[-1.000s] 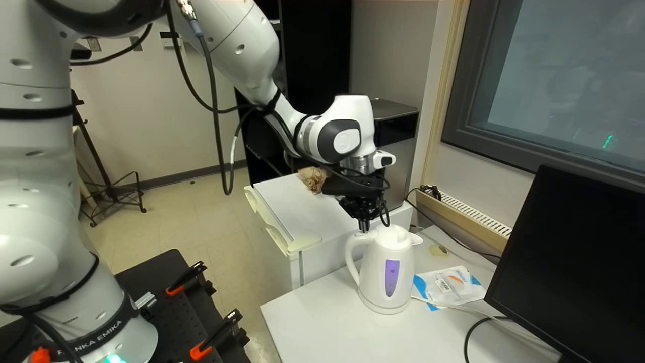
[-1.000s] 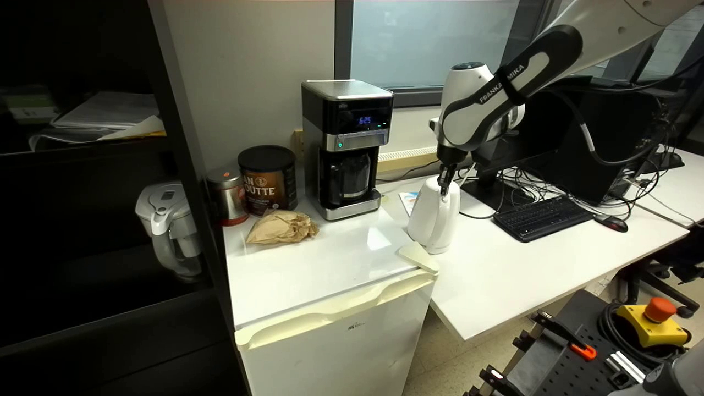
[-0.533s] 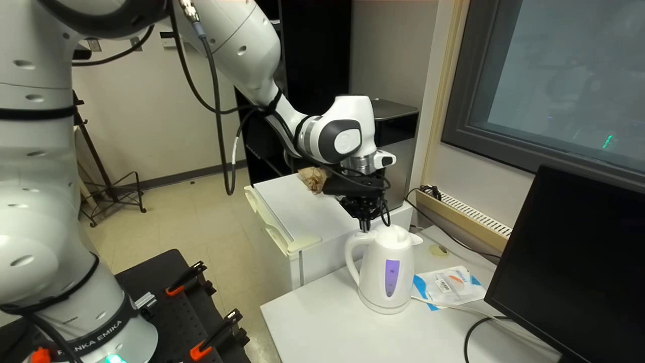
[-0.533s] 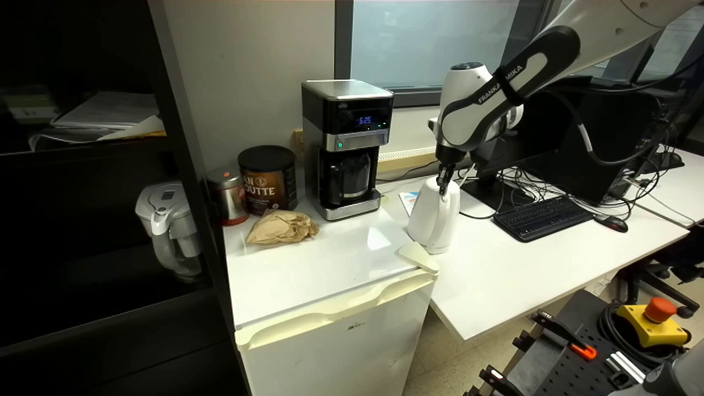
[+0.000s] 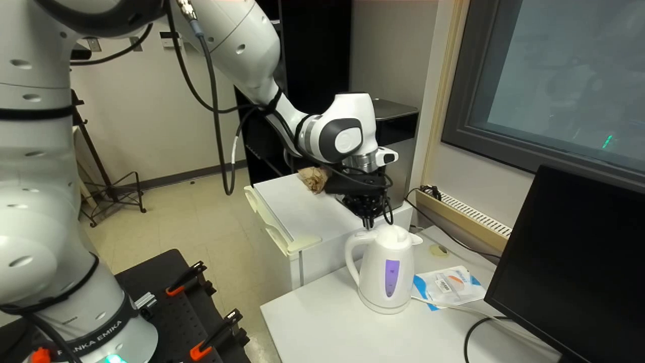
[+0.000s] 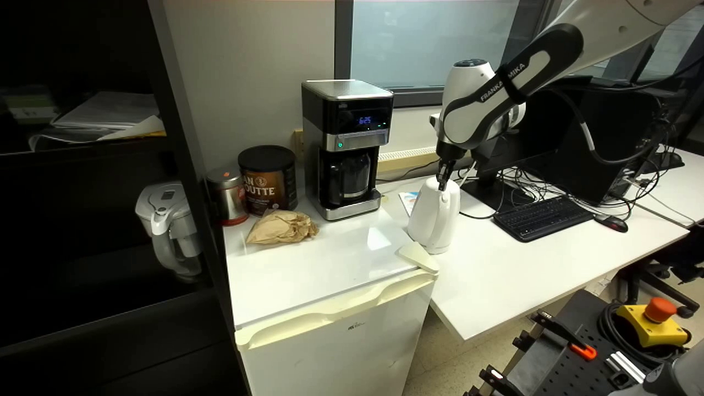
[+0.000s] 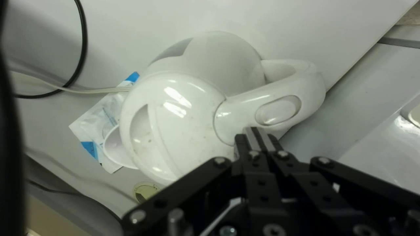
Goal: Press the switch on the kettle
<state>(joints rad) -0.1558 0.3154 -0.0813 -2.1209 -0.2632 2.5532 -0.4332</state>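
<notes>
The white kettle [image 5: 387, 275] stands upright on the white desk; it shows in both exterior views [image 6: 432, 220]. In the wrist view, its closed lid [image 7: 187, 124] and loop handle [image 7: 310, 85] are seen from above. An oval button, the switch [image 7: 278, 110], lies on top of the handle. My gripper [image 7: 259, 129] is shut with its fingertips together and nothing between them. The tips point down just above the root of the handle near the lid, beside the switch in the wrist view. In both exterior views [image 5: 368, 226] [image 6: 442, 186] they are at the kettle's top; contact cannot be told.
A white fridge [image 6: 308, 275] stands beside the desk, bearing a black coffee machine [image 6: 346, 148], a paper bag [image 6: 282, 226] and a brown can [image 6: 268, 181]. A monitor [image 5: 574, 262], a keyboard [image 6: 542, 217], cables and a white-blue packet [image 5: 448, 285] are on the desk.
My gripper has risen slightly and shifted a little toward the lid side, away from where its tips were lower at the handle top. It stays shut. The kettle has not moved.
</notes>
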